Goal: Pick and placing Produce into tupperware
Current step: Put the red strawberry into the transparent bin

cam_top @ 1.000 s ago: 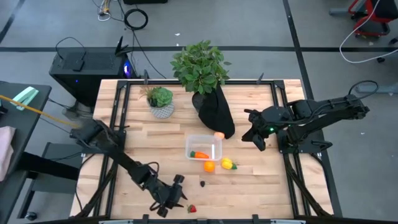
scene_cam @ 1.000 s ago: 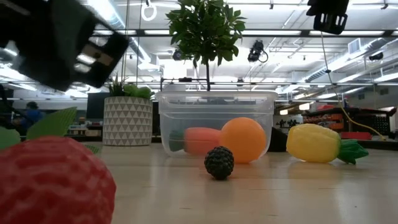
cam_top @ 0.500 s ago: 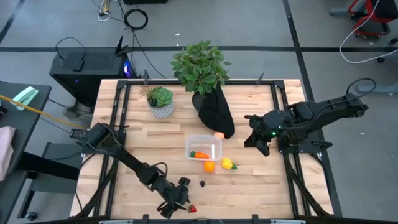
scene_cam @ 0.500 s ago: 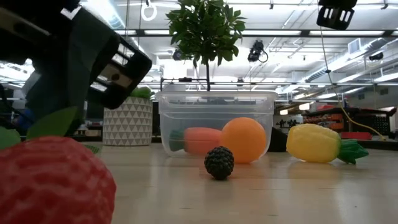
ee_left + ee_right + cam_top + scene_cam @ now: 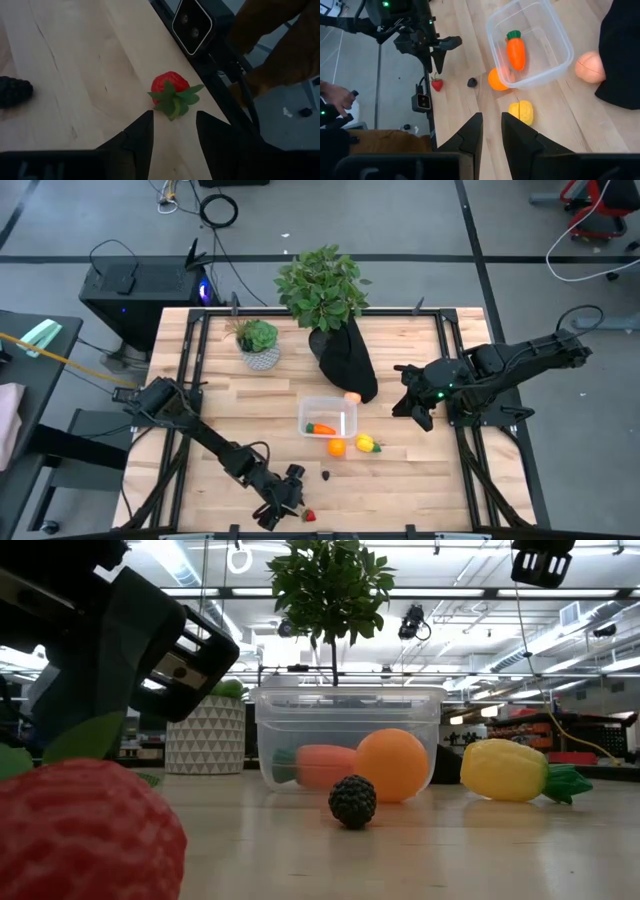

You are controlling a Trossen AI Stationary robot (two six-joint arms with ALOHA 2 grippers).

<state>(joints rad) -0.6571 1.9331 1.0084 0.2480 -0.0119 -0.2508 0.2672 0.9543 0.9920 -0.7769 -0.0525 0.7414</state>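
The red strawberry [image 5: 170, 89] lies on its side on the table near the front edge, leaves toward my left gripper [image 5: 174, 131]. That gripper is open just short of the strawberry, low over the wood [image 5: 290, 496], and touches nothing. The clear tupperware [image 5: 328, 417] stands mid-table with the carrot [image 5: 516, 50] lying in it. Outside it lie the orange [image 5: 336, 447], the yellow piece [image 5: 367, 444], the tiny dark piece [image 5: 326, 475] and the peach ball [image 5: 352, 396]. My right gripper [image 5: 415, 410] hangs high at the right, its fingers [image 5: 472, 132] a narrow gap apart, with nothing between them.
A small plant in a white patterned pot [image 5: 260, 348] and a tall plant in a black bag [image 5: 345, 360] stand at the back. The low camera [image 5: 192, 24] sits on the front rail just beyond the strawberry. A person's hand [image 5: 335, 97] shows beyond the front edge.
My left gripper has gone toward the table's right edge and a little down, closing in on the strawberry, then come to rest. The strawberry has not moved.
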